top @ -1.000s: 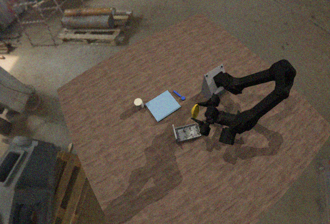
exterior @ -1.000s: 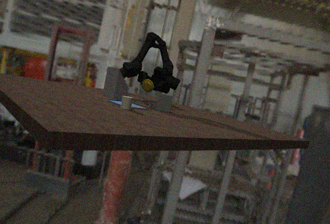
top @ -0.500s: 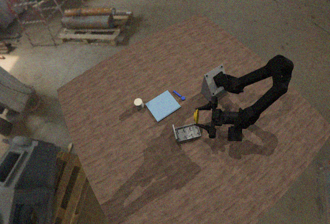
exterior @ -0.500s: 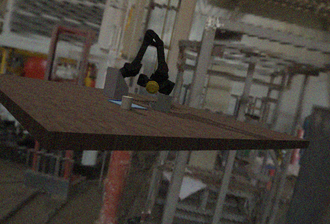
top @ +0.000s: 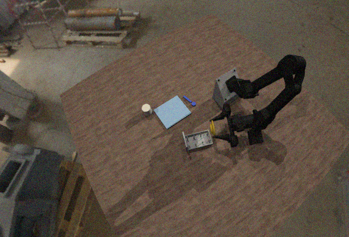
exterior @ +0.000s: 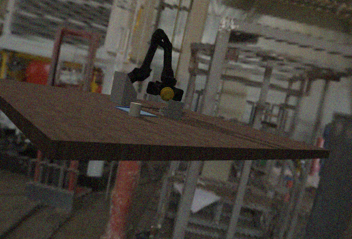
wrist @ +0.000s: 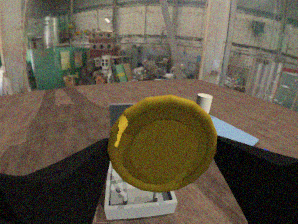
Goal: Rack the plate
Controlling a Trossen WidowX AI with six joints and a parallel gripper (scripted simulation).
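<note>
Yellow plate: upright, clamped in gripper.
Dish rack: just beside (below).
Risk: misaligned descent, rim strikes rail, plate topples.

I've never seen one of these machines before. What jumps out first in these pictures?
The yellow plate grabs the eye: it fills the wrist view, held on edge in the black claw. Just below and ahead of it sits the small grey dish rack on the brown table. Further right lie a pale blue square mat, a white cup and a small blue spoon.
</note>
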